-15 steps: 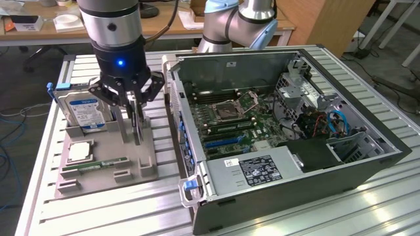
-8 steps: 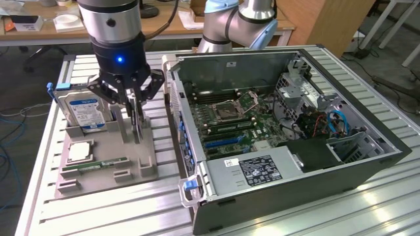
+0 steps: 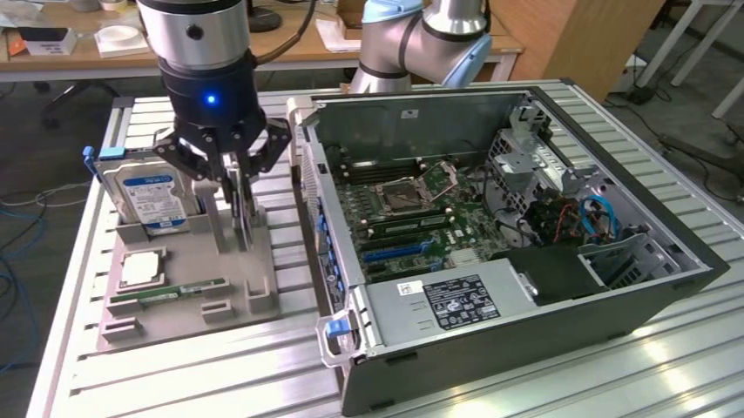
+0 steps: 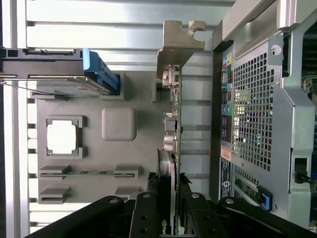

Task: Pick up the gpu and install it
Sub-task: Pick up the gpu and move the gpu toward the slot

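While the gpu (image 4: 174,119) stands at its tray (image 3: 186,261), gripper (image 3: 237,196) pinches it.
Pickup underway, nothing installed in case (image 3: 524,348) yet.

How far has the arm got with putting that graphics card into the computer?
Early on. Done: the gripper sits over the gpu, its fingers seemingly clamped on the card's two faces. In hand: the pick-up; the card stands upright in the grey tray, not visibly lifted. Left: the whole install; the open computer case beside the tray holds no such card yet.
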`<state>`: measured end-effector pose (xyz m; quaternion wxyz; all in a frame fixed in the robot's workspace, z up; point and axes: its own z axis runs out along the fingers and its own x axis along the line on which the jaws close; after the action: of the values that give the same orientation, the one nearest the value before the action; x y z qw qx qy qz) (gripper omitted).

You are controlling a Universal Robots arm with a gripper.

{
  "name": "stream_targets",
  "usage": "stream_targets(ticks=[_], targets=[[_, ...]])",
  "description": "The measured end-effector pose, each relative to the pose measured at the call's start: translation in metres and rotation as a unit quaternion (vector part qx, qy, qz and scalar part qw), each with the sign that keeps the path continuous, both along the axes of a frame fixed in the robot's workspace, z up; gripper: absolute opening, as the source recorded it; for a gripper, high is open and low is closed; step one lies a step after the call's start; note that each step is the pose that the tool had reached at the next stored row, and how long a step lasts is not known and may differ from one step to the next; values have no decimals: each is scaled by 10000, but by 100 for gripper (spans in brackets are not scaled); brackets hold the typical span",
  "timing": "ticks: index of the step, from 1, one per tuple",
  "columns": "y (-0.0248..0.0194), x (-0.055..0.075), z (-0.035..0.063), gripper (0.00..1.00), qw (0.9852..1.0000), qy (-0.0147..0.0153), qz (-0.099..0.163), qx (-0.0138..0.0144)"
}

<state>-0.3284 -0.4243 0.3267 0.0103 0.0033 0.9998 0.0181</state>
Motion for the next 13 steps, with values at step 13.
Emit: stream_targets(ticks=[13], targets=[[0,0,82,26,10000,-1,0,1]])
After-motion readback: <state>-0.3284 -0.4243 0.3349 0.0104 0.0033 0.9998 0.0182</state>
